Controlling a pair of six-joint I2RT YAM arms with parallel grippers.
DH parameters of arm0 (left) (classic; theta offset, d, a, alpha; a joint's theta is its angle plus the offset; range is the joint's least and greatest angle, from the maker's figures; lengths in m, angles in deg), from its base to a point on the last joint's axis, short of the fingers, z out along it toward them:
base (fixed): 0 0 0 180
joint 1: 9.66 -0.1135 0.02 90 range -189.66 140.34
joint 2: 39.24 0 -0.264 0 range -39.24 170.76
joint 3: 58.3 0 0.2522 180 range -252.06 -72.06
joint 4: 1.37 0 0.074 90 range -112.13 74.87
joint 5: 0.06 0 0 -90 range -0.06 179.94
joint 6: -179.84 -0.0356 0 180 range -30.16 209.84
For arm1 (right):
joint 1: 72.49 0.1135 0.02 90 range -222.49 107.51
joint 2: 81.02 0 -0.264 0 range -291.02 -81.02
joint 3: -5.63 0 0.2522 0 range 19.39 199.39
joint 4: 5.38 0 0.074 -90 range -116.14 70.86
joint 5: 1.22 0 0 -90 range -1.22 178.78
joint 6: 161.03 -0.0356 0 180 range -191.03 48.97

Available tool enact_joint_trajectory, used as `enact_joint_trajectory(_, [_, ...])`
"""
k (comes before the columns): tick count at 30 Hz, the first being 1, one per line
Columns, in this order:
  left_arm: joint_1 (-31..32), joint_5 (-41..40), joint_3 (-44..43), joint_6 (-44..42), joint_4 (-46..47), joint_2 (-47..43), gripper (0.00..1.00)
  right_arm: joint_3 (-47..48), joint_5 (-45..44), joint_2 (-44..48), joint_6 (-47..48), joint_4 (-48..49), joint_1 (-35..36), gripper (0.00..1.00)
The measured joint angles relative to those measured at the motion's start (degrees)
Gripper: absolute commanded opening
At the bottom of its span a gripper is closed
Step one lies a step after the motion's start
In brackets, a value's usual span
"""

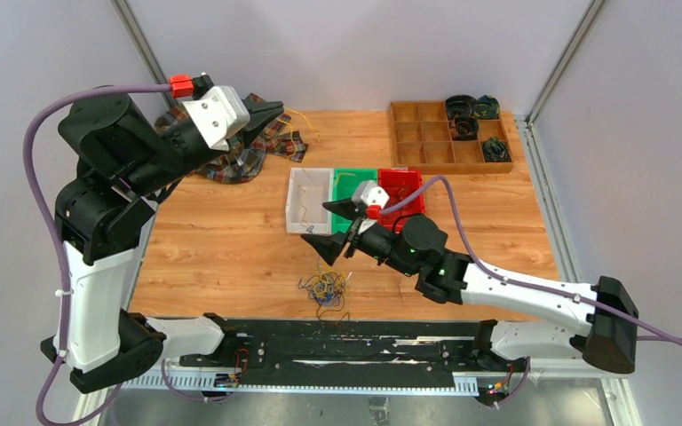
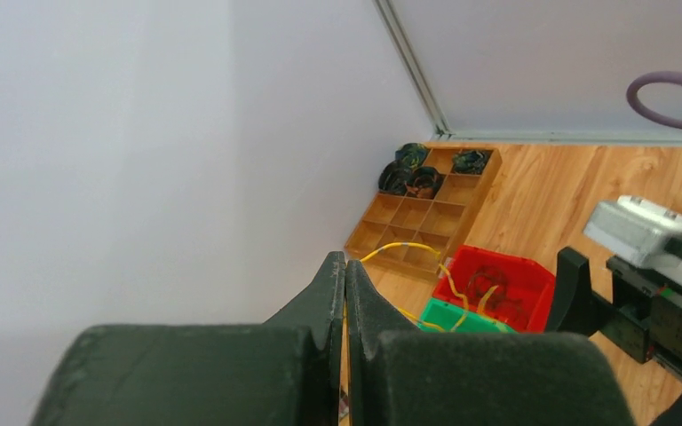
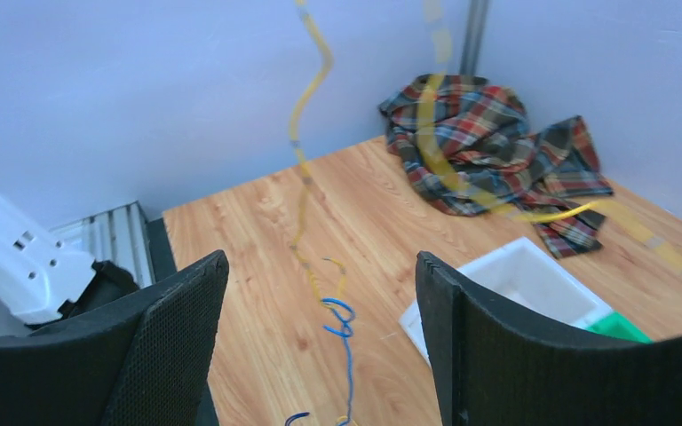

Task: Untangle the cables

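A small tangle of blue, yellow and dark cables [image 1: 324, 286] lies on the table near the front edge. My left gripper [image 1: 277, 108] is raised high at the back left, shut on a yellow cable [image 1: 304, 120]. In the left wrist view the jaws [image 2: 344, 266] pinch that yellow cable [image 2: 406, 245], which arcs down toward the bins. My right gripper [image 1: 326, 228] hovers open and empty above the tangle. In the right wrist view the open gripper [image 3: 321, 266] frames a hanging yellow cable [image 3: 305, 133] and a blue cable [image 3: 346, 333].
White [image 1: 309, 206], green [image 1: 352, 177] and red [image 1: 406, 180] bins stand side by side at the table's middle. A wooden compartment tray [image 1: 426, 133] with dark coils is at the back right. A plaid cloth [image 1: 231, 160] lies at the back left.
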Motion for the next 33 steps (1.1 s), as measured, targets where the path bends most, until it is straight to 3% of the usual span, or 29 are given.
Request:
enact_joint_trajectory(7, [0.0,0.87,-1.29,0.87,-0.28,0.42,0.0,8.7,4.61,-8.76,2.34,-3.87,-0.11,0.67])
enact_joint_trajectory(13, [0.0,1.9,-4.07,2.12,-0.35,1.09,0.0,9.81,3.72,-12.96,1.88,-2.62,-2.05,0.38])
enact_joint_trajectory(24, [0.0,0.72,-12.15,1.86,-0.26,3.54,0.0,-5.75,0.5,-16.5,-3.89,3.48,-2.89,0.22])
enact_joint_trajectory(29, [0.0,-1.92,-14.73,1.62,0.74,5.14,0.0,-12.37,-0.66,-17.49,-7.3,7.3,-2.89,0.02])
enact_joint_trajectory(33, [0.0,-3.78,-15.28,1.36,1.99,5.9,0.0,-16.31,-1.7,-18.69,-9.88,10.03,-2.89,0.01])
